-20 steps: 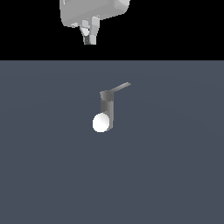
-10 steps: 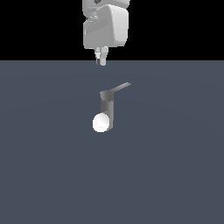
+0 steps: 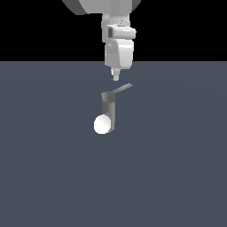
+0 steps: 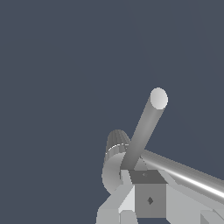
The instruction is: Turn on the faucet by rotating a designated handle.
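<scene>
Partly | jaws (image 3: 115,76) gap unreadable | handle (image 3: 122,89) just below | faucet (image 3: 107,111)

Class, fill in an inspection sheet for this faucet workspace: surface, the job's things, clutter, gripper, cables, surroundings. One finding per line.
Surface: plain dark blue-grey floor, no marks.
Job's things: grey faucet with a white round end; its handle is a thin bar sticking out towards the exterior view's right.
Clutter: nothing seen.
Gripper: gripper points down just above the handle, apart from it; fingers look close together, holding nothing.
Cables: nothing seen.
Surroundings: black background behind the white arm.
</scene>
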